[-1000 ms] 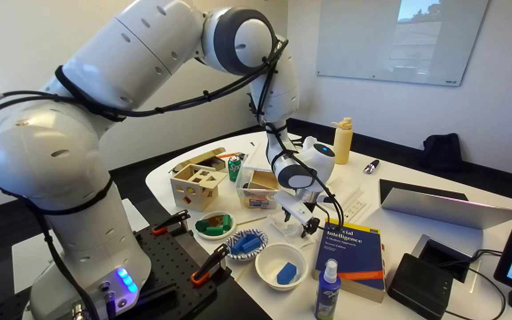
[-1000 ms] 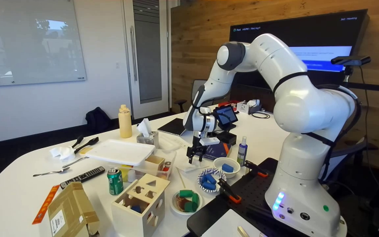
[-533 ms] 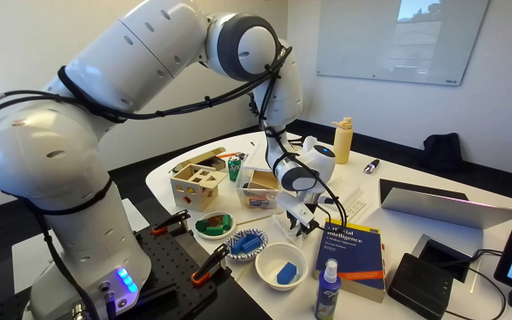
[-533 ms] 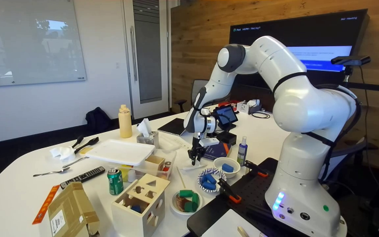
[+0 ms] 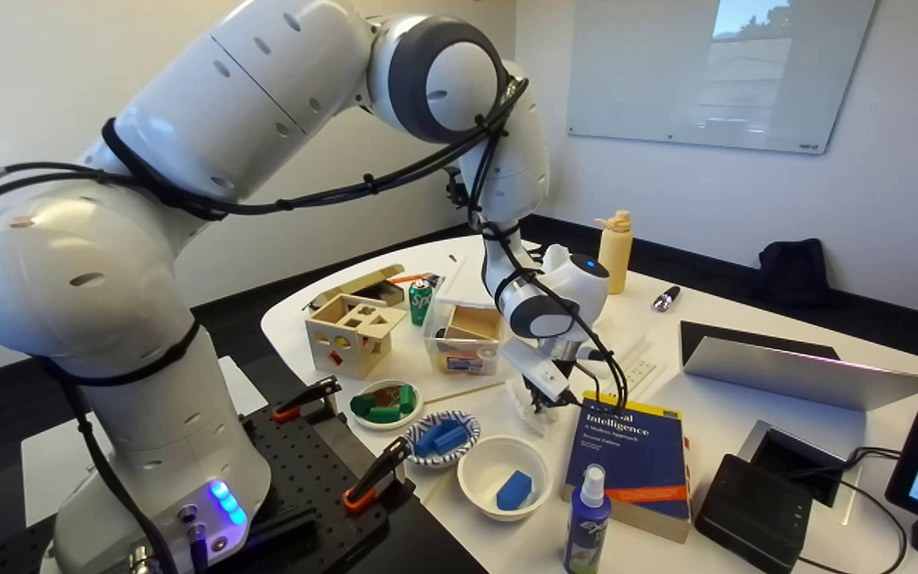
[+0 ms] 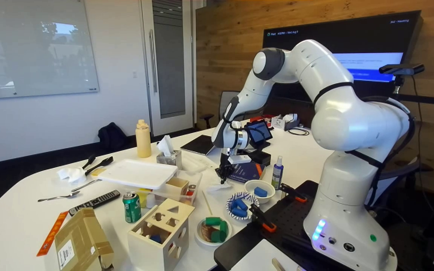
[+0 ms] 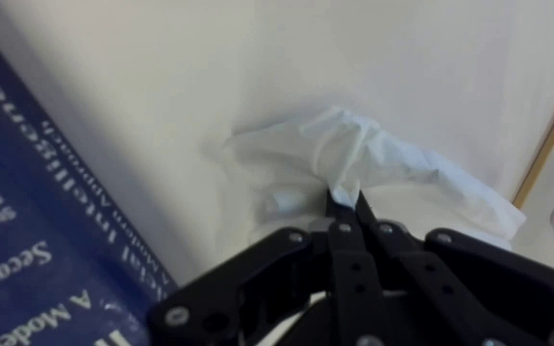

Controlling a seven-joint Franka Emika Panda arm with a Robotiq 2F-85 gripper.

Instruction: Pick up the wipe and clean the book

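The wipe (image 7: 402, 156), a thin white sheet, is pinched and bunched between the fingertips of my gripper (image 7: 345, 198), which is shut on it. Part of it spreads out below and around the fingers, close to the table. In both exterior views the wipe (image 5: 524, 405) shows as a pale crumple under the gripper (image 6: 223, 180). The book (image 5: 630, 450), thick with a dark blue cover reading "Artificial Intelligence", lies flat right beside the gripper. Its cover (image 7: 36, 216) fills the left side of the wrist view, apart from the wipe.
A spray bottle (image 5: 586, 530) stands at the book's near edge. Close by are a white bowl (image 5: 471, 490) holding a blue block and a patterned bowl (image 6: 229, 210) with blue blocks. A clear bin (image 5: 439, 351), a thin stick (image 7: 553, 132) and a laptop (image 5: 786, 371) also surround the spot.
The fingers have come together from open, gathering the wipe between them. The gripper went down slightly, then rose a little, and the wipe is now pulled up into a bunch.
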